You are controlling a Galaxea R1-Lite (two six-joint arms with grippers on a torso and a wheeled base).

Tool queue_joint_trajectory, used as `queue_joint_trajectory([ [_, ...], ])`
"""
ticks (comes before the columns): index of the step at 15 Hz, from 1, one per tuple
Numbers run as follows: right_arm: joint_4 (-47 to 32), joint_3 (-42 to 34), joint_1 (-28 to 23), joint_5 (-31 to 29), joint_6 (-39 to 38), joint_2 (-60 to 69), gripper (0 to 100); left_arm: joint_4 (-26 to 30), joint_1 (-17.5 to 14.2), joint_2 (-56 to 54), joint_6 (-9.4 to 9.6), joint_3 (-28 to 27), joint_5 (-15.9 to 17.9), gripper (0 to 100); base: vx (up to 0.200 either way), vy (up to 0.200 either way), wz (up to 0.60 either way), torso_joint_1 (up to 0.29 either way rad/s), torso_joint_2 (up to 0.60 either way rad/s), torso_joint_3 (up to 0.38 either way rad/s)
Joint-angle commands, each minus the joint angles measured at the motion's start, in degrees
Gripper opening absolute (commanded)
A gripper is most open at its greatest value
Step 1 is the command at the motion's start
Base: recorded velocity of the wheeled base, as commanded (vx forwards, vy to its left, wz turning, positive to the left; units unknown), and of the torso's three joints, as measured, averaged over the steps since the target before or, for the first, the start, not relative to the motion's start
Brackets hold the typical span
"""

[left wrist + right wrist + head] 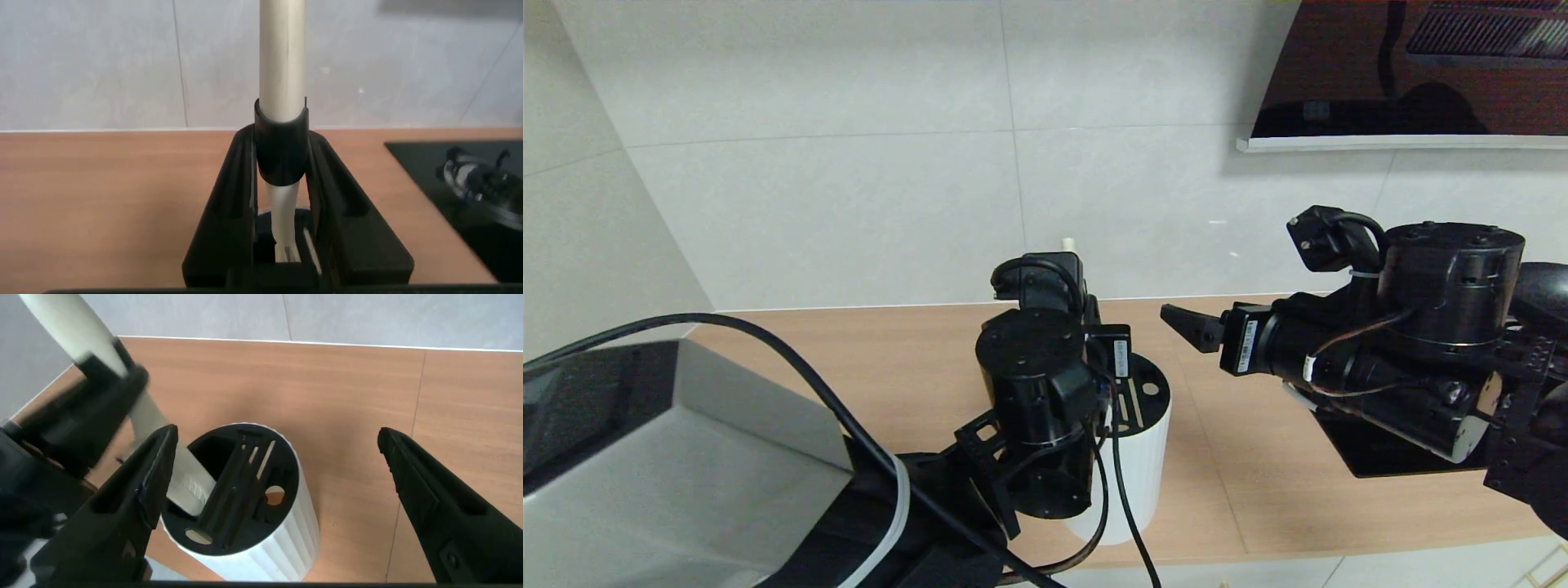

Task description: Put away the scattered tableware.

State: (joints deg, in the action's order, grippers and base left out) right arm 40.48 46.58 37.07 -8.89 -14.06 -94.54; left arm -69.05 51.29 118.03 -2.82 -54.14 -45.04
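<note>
A white ribbed utensil holder (1137,469) with a black slotted insert (237,486) stands on the wooden counter (882,359). My left gripper (282,151) hangs right above it, shut on a cream-handled utensil (282,57) that has a black collar. The utensil stands nearly upright; its flat pale blade (189,483) reaches down into the holder's opening. The handle's tip (1067,243) pokes up behind the left wrist. My right gripper (1186,325) is open and holds nothing; it hovers to the right of the holder (245,531), a little above its rim.
A black cooktop (1388,461) is set into the counter at the right, its burner (478,175) close by. A range hood (1405,73) hangs on the tiled wall above. The grey shape at the left is part of my left arm. Bare counter lies behind the holder.
</note>
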Motion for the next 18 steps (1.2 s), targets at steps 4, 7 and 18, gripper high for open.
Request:
queue_joint_trajectory([
  [4, 0.0, 0.0, 0.0, 0.0, 0.0, 0.0, 100, -0.1, 0.2, 2.2, -0.17, 1.1, 0.4, 0, 0.0, 0.0, 0.0, 0.0, 0.0, 0.0],
  [7, 0.0, -0.1, 0.0, 0.0, 0.0, 0.0, 100, -1.3, 0.5, 4.2, -0.17, 2.3, 0.4, 0, 0.0, 0.0, 0.0, 0.0, 0.0, 0.0],
  [18, 0.0, -0.2, 0.0, 0.0, 0.0, -0.1, 100, -2.4, 1.0, 7.2, 0.0, 3.6, 0.5, 0, 0.0, 0.0, 0.0, 0.0, 0.0, 0.0],
])
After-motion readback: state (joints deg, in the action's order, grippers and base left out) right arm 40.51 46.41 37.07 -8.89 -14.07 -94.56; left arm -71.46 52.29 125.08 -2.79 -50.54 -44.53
